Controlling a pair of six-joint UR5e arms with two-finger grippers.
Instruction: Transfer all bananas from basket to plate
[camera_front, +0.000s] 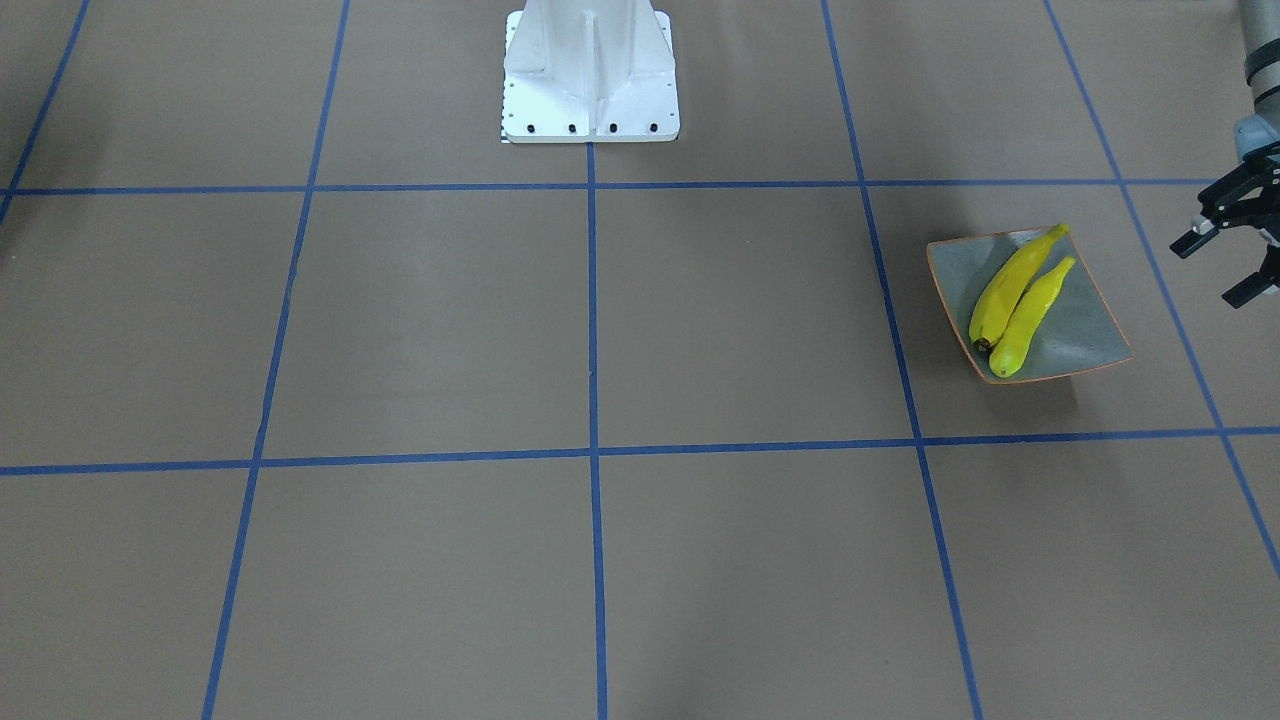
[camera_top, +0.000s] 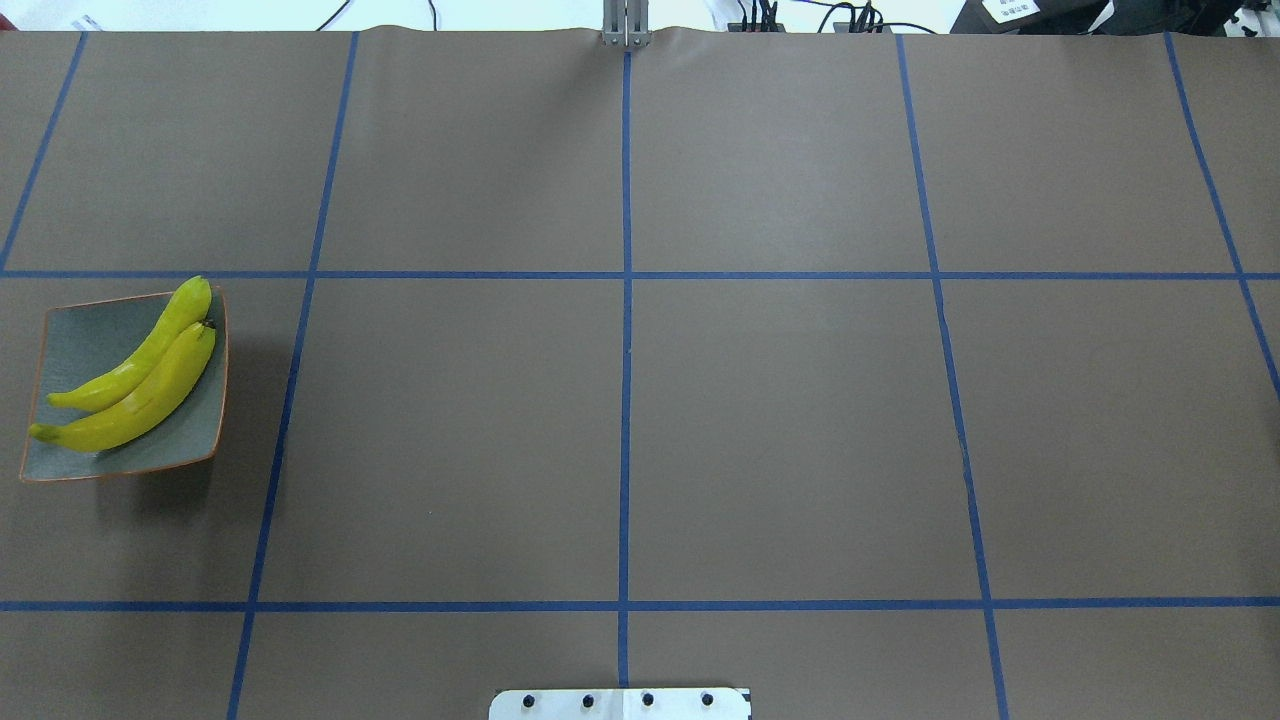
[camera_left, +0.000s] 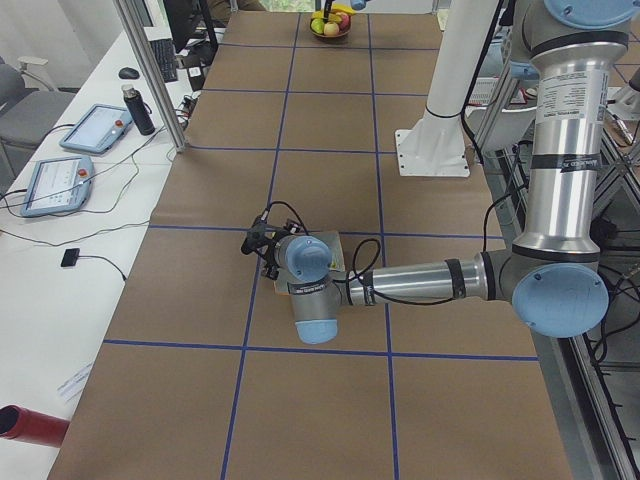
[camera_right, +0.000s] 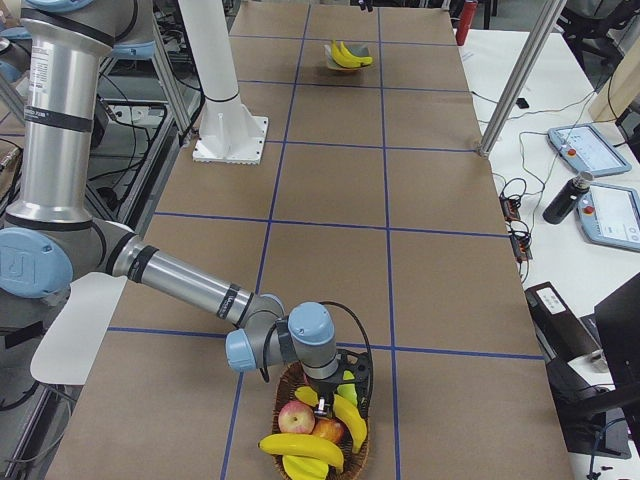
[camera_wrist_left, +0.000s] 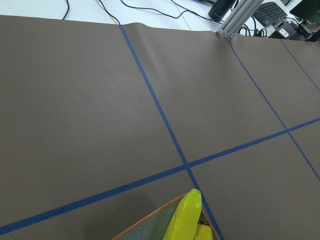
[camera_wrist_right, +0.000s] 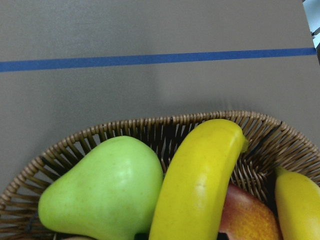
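Listing by size, largest first.

Counter (camera_top: 780, 420): brown sheet ruled with blue tape. The whole middle of the overhead view is open, so we judge that a carry between the two ends meets no obstacle.

Basket (camera_wrist_right: 150, 127): woven wicker at the bottom centre of the right-side view, close to that end of the counter. It holds a green pear (camera_wrist_right: 100, 195), a red apple (camera_right: 297, 416) and the bananas not yet moved. We count at least two (camera_wrist_right: 200, 185), leaning on the wall among the other fruit, which crowds any grip.

Plate (camera_top: 60, 330): far left of the overhead view. Its upturned rim keeps fruit from rolling off. Two bananas (camera_top: 130, 385) lie side by side along one diagonal, touching, with their tips reaching the rim. We judge the bare corners leave room for more.

Right hand (camera_right: 328, 390): set low in the basket, directly over a banana. We judge that it is pinching the banana.

Left hand (camera_front: 1215, 268): right edge of the front view, near the plate, fingers spread and holding nothing. We judge it parked clear.
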